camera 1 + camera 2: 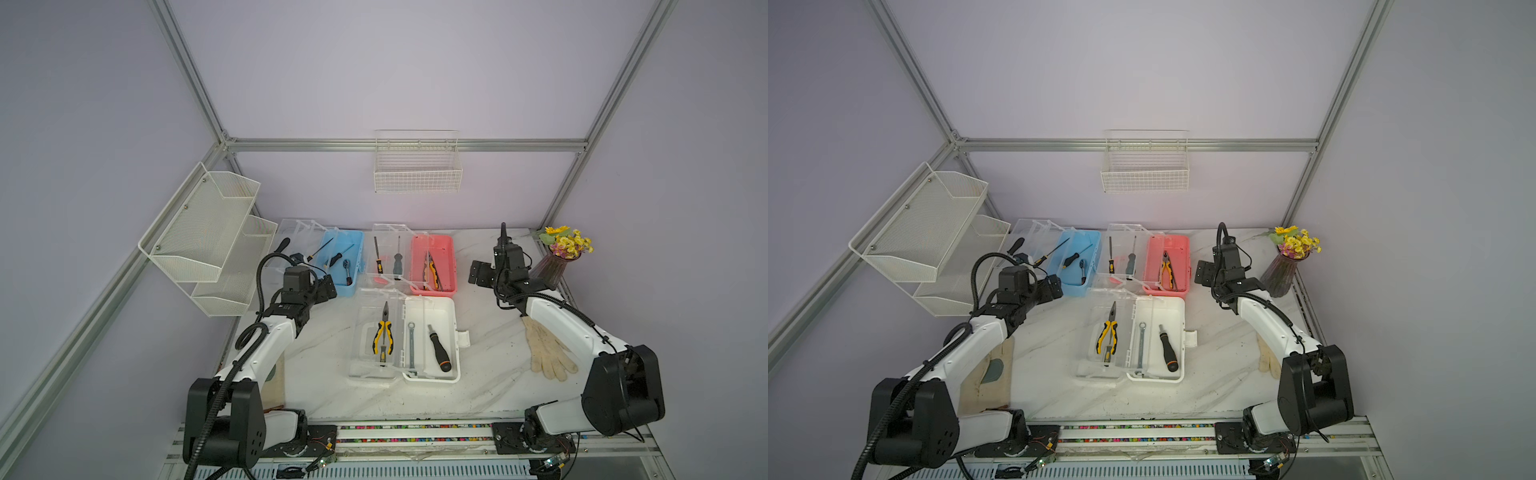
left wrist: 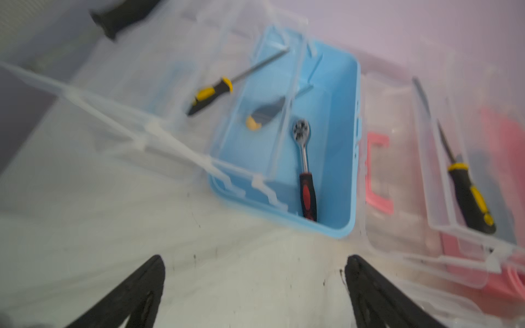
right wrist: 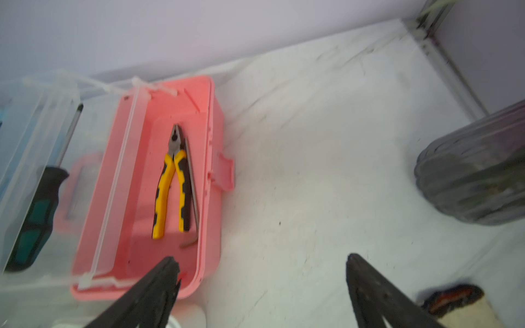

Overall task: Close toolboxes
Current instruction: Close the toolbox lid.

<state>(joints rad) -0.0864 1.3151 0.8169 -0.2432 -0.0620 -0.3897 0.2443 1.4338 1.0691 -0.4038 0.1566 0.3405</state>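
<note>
Nothing closed yet. Left gripper (image 2: 252, 261), wide and empty, faces the open blue box (image 2: 335, 147); right gripper (image 3: 262, 259) likewise the pink box (image 3: 142, 227). Next, I'd judge, flip both shut.

A white marbled worktop (image 1: 324, 386) stands inside an aluminium frame (image 1: 291, 145). On the back wall, a white wire basket (image 1: 417, 174) hangs from the frame's cross rail. A two-tier white mesh rack (image 1: 208, 232) is fixed to the left wall. In the far right corner, a dark ribbed vase (image 1: 550, 268) holds yellow and purple flowers (image 1: 567, 243). A beige glove (image 1: 546, 349) lies flat near the right edge.
</note>
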